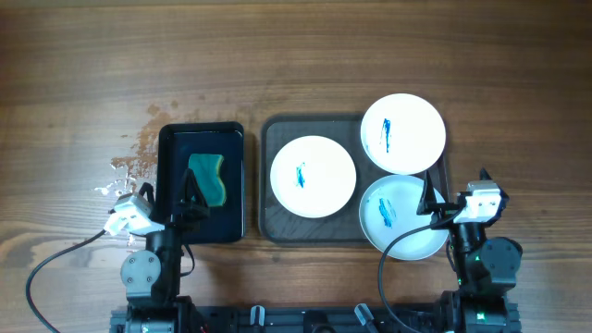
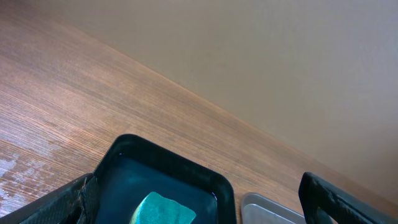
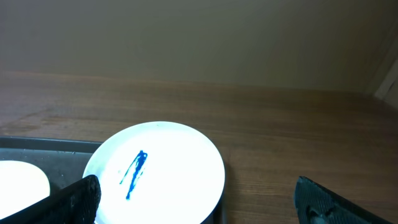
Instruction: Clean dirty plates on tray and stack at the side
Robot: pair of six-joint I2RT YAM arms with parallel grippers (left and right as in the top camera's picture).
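Note:
Three white plates with blue smears lie on the dark grey-brown tray (image 1: 268, 166): one at left (image 1: 313, 176), one at back right (image 1: 402, 133), one at front right (image 1: 400, 220). The back right plate also shows in the right wrist view (image 3: 165, 171). My right gripper (image 1: 431, 202) is open and empty above the front right plate's edge; its fingers frame the right wrist view (image 3: 199, 202). My left gripper (image 1: 190, 205) is open and empty over the near part of a small black tray (image 1: 172, 185) holding a teal sponge (image 1: 209, 178), which also shows in the left wrist view (image 2: 163, 210).
A wet spill with white glare lies on the wooden table left of the black tray. In the left wrist view the grey tray's corner (image 2: 264, 208) shows right of the black tray (image 2: 168, 165). Cables run from both arm bases at the front edge.

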